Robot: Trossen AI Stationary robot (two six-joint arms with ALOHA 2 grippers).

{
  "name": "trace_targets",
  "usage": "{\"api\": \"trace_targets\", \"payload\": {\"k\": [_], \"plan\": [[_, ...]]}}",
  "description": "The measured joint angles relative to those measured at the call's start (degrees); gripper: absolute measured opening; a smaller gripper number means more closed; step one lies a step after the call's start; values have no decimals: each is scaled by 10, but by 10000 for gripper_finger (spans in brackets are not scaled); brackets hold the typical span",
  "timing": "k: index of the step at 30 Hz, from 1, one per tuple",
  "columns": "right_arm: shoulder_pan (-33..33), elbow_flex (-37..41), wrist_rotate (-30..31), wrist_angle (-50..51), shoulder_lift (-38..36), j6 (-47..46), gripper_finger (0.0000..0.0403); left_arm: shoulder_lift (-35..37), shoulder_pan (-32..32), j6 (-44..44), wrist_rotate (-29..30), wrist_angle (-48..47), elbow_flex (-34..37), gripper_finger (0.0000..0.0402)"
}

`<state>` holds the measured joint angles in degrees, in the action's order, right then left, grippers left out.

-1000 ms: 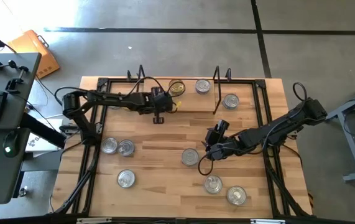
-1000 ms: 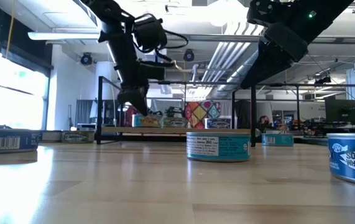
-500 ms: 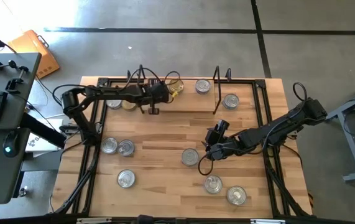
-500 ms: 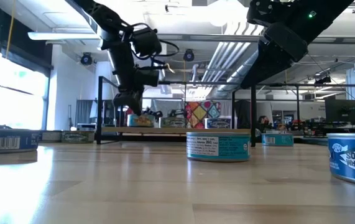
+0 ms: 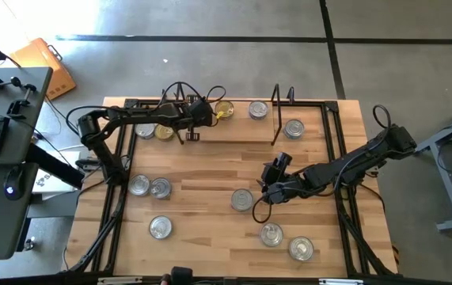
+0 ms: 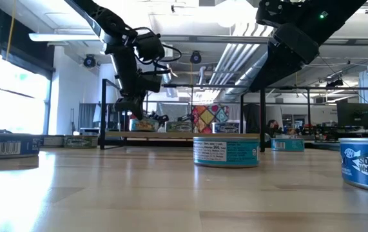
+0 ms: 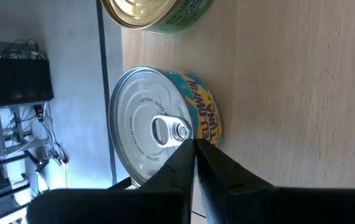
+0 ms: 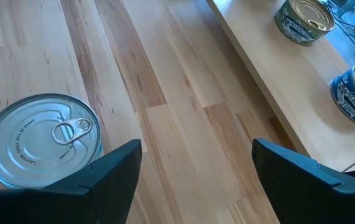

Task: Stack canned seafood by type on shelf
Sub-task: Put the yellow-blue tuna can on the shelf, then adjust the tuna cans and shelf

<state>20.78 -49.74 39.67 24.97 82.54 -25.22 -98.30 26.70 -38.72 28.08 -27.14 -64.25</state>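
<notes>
We use the shelf (image 5: 233, 133) as our landmark: a light wooden board with black wire ends, at the far side of the table (image 5: 210, 229).

Our left gripper (image 5: 191, 136) is over the shelf, near its left end. In the left wrist view its two fingers (image 7: 183, 163) are pressed together, with nothing between them. The tips sit just over a yellow-labelled tin (image 7: 161, 127) with a silver top and a ring pull. We cannot tell if they touch it. A gold-topped tin (image 7: 155, 14) lies just beside that tin on the shelf board.

Our right gripper (image 5: 263, 192) is in front of the shelf, over the middle of the table. Its fingers (image 8: 112, 171) are spread wide and hold nothing. A silver-topped tin (image 5: 242, 199) stands on the table just beside it.

On the shelf we see a gold tin (image 5: 224, 110) near the middle. One silver tin is toward the right end.

In front of the shelf, more silver tins stand on the table. A pair (image 5: 138, 186) touches on the left. One tin (image 5: 160, 228) is nearer the front edge. Two more (image 5: 271, 234) (image 5: 301, 249) are at the front right.
</notes>
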Motion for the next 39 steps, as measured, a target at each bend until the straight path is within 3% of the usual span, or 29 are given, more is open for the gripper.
{"api": "trace_targets", "payload": {"k": [8, 13, 19, 26, 31, 39], "plan": [[0, 0, 0, 0, 0, 0, 298, 5, -1, 40, 8, -8, 0, 82], [0, 0, 0, 0, 0, 0, 298, 23, -26, 82, 2, 16, 0, 93], [-5, 0, 0, -14, 0, 2, 298, 16, -35, 119, -164, 150, 0, 77], [-5, 0, 0, -24, 0, 17, 298, -31, -14, 137, -170, 298, -4, 32], [-5, 0, 0, -27, 0, 22, 298, -71, 13, 181, -172, 258, -49, 3], [-5, 0, -1, -30, 0, 21, 298, -144, 30, 201, -175, 191, -120, 2]]}}
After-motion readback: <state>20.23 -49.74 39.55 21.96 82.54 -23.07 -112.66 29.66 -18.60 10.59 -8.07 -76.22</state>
